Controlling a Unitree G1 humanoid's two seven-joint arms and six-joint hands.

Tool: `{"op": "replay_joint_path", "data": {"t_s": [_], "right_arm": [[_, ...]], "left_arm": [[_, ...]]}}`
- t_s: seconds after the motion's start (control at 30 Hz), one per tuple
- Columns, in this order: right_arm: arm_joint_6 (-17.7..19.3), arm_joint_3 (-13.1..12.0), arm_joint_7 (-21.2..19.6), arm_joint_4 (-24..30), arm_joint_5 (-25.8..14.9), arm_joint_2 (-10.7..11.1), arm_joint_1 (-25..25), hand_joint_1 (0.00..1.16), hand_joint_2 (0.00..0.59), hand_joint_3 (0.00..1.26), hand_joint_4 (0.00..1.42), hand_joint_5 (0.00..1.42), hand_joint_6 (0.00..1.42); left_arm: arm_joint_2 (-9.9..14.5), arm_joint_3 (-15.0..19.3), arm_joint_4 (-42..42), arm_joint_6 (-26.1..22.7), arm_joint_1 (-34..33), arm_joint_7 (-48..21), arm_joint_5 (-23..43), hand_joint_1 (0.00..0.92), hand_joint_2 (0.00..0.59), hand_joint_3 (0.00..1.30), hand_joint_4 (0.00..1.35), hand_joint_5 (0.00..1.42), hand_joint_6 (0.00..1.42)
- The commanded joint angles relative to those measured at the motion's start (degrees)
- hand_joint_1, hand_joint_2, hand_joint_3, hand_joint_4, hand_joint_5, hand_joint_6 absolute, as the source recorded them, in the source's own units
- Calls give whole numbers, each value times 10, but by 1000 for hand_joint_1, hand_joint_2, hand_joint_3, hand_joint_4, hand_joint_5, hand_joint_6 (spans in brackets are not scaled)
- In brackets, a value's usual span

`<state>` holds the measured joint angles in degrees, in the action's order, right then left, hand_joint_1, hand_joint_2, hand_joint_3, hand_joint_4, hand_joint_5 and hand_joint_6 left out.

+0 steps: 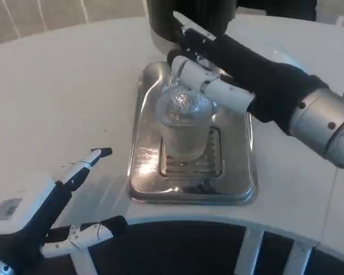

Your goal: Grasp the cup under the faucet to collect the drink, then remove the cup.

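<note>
In the head view, a clear ribbed cup is seen standing upright on the slotted grate at the middle of a shiny metal drip tray, which rests on the white table. The cup is overhung by the spread fingers of the right hand, which reaches in from the picture's right on a black-sleeved wrist and silver forearm; the cup is not held by that hand. Just behind the cup, at the top of the picture, the dark body of the drink dispenser is seen; its faucet cannot be made out behind the hand. The left hand is held raised at the near table edge, well apart from the tray, its fingers spread and nothing grasped in them.
</note>
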<state>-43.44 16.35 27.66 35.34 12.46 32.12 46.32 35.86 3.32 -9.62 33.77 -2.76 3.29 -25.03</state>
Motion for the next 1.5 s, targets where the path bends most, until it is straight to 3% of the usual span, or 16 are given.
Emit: {"op": "replay_joint_path", "data": {"t_s": [0.03, 0.33, 0.53, 0.77, 1.13, 1.5], "right_arm": [[40, 42, 30, 15, 21, 8, 5, 0, 546, 0, 0, 0, 0], [79, 80, 57, 25, 93, 14, 9, 0, 544, 0, 0, 0, 0], [91, 72, 67, 22, 108, 8, 2, 0, 544, 0, 0, 0, 0], [92, 68, 76, 28, 121, 3, -9, 0, 546, 0, 0, 0, 0], [85, 65, 88, 35, 139, -9, -16, 0, 574, 0, 0, 0, 0], [82, 56, 96, 46, 148, -10, -27, 0, 583, 0, 0, 0, 0]], "left_arm": [[4, 5, -7, 0, 6, -9, 9, 54, 90, 127, 44, 124, 237], [3, 7, -6, 1, 9, -10, 13, 54, 90, 127, 38, 119, 237], [-2, 11, -3, -6, 13, -16, 31, 51, 81, 120, 6, 130, 237], [-29, 25, 16, -27, 9, -20, 77, 156, 50, 2, 0, 162, 257], [-71, 24, 34, -24, -21, -18, 84, 340, 59, 29, 0, 215, 287], [-95, -3, -2, -38, -75, -23, 77, 370, 59, 41, 0, 163, 242]]}}
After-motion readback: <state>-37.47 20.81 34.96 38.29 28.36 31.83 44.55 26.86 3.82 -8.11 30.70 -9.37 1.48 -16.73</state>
